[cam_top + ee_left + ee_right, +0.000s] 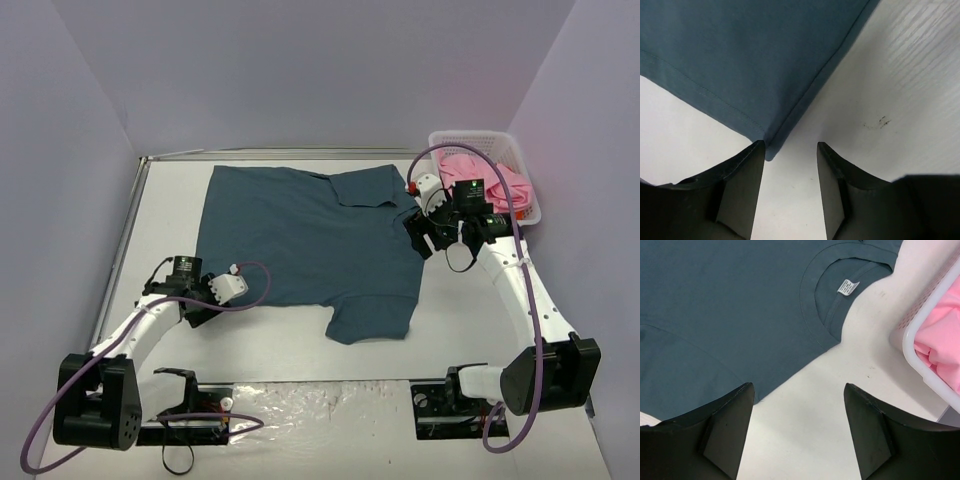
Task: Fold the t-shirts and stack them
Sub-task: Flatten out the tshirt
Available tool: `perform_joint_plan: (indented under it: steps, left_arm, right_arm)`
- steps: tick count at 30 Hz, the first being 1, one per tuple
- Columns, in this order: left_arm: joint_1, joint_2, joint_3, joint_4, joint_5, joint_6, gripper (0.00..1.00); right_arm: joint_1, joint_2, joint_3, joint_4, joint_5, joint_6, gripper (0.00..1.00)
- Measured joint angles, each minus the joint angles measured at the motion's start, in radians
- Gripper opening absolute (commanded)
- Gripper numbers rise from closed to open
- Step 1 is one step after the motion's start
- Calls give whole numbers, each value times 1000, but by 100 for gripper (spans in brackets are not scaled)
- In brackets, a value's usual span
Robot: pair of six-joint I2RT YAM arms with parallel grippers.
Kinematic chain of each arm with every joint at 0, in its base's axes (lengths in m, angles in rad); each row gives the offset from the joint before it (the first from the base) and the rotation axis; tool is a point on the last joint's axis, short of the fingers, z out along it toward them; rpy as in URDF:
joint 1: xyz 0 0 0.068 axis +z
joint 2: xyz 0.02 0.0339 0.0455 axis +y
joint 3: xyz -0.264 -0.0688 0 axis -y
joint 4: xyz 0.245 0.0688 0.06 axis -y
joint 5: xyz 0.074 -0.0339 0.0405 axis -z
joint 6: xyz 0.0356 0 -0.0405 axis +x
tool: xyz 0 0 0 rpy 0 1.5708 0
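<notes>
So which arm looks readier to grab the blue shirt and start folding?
Probably the left: the open left gripper has a hem corner of the teal shirt right at its jaws. The right gripper, also open, points at bare table beside the collar.

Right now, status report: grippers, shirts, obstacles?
Left gripper open at teal shirt corner. Right gripper open, empty. Pink shirt in basket. No obstruction seen.
</notes>
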Motion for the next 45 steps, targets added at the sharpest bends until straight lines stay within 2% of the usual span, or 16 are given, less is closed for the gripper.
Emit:
perform_joint_plan:
  steps: [2, 5, 9, 10, 11, 16, 19, 21, 23, 24, 25, 28, 31, 39, 45]
  left_arm:
    - [7, 23, -18, 21, -14, 10, 43]
    - [21, 47, -14, 59, -26, 16, 36]
    - [30, 87, -1, 91, -38, 23, 18]
    - [32, 98, 1, 100, -37, 25, 6]
    - [33, 110, 5, 105, -37, 26, 3]
    - [45, 170, 45, 115, -37, 32, 2]
    - [65, 202, 75, 114, -32, 2, 2]
    - [80, 224, 101, 98, -25, -29, 2]
    - [93, 248, 134, 87, -21, -63, 2]
    - [98, 261, 157, 78, -17, -82, 2]
    - [101, 270, 177, 74, -14, -100, 2]
    - [103, 285, 225, 68, -5, -145, 2]
    - [103, 293, 253, 70, -7, -179, 2]
    - [103, 331, 277, 66, -38, -250, 2]
    - [103, 331, 278, 64, -43, -291, 2]
  right_arm:
    - [0, 0, -6, 0, 0, 0, 68]
    - [0, 0, -18, -2, 2, 0, 68]
    - [-2, 0, -27, -2, 3, 0, 68]
    - [-2, -1, -31, -2, 3, -1, 68]
    - [-3, -2, -32, -5, 3, -4, 68]
    - [6, -7, -32, -68, -18, -58, 67]
    - [66, 7, -23, -170, -23, -103, 61]
    - [138, 34, -23, -209, -13, -120, 41]
    - [202, 82, -24, -233, 0, -140, 13]
    - [222, 115, -26, -240, 4, -144, 12]
    - [231, 151, -27, -244, 9, -151, 12]
    - [232, 265, -29, -244, 24, -166, 29]
    - [232, 346, -31, -248, 34, -192, 38]
    - [253, 372, -56, -292, 76, -258, 40]
    - [263, 334, -84, -369, 70, -306, 42]
